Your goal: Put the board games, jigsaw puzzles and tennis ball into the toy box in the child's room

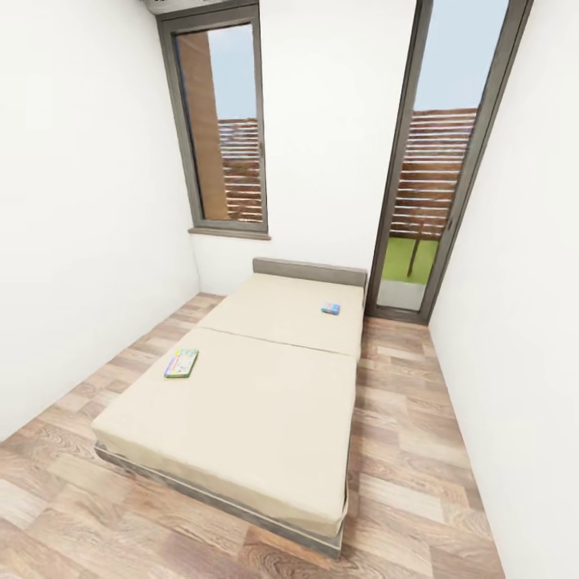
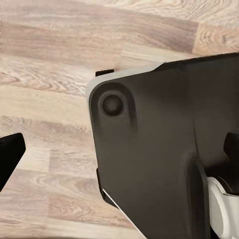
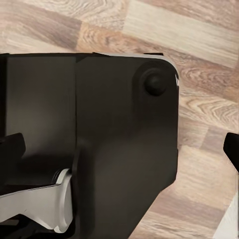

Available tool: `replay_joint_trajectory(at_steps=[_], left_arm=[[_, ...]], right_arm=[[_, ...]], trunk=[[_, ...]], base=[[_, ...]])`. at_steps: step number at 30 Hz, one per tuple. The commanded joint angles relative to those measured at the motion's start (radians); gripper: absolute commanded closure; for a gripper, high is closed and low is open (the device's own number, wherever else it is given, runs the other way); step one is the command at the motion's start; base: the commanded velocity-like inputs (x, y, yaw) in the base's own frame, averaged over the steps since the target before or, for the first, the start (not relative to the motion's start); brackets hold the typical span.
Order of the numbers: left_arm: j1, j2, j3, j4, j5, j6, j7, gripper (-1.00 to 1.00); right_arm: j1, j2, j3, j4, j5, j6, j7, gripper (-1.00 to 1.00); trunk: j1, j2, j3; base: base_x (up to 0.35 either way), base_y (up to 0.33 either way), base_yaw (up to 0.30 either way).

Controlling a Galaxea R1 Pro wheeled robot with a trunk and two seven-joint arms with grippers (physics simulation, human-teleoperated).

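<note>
Twice found flat printed boxes on the smooth cream bed (image 1: 241, 418): green-bordered board game (image 1: 182, 363) near the nearer section's left edge, blue board game (image 1: 330, 309) by the grey headboard (image 1: 310, 272). Left fingers (image 2: 9, 157) and right fingers (image 3: 232, 148) were spread open and empty over the wood-plank floor (image 2: 50, 74).

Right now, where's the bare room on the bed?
Most of the bed is bare. Near section: open everywhere except the green-bordered game box at its left edge near the seam. Far section: open except the blue game box near its right edge, short of the headboard. No crowded patch.
</note>
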Motion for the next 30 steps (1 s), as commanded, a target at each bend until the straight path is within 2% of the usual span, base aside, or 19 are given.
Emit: replay_joint_trajectory(at_steps=[1, 30], left_arm=[[-0.001, 0.0, -0.001, 0.001, -0.007, -0.004, 0.0, -1.0], [-0.001, 0.0, 0.001, 0.001, -0.007, -0.004, 0.001, -1.0]], right_arm=[[0.0, 0.0, 0.0, 0.0, 0.0, -0.003, -0.001, -1.0], [0.0, 0.0, 0.001, 0.0, 0.002, -0.003, -0.001, -1.0]], trunk=[[0.001, -0.002, -0.002], [0.001, -0.002, -0.002]], base=[[0.0, 0.0, 0.282], [0.0, 0.0, 0.282]])
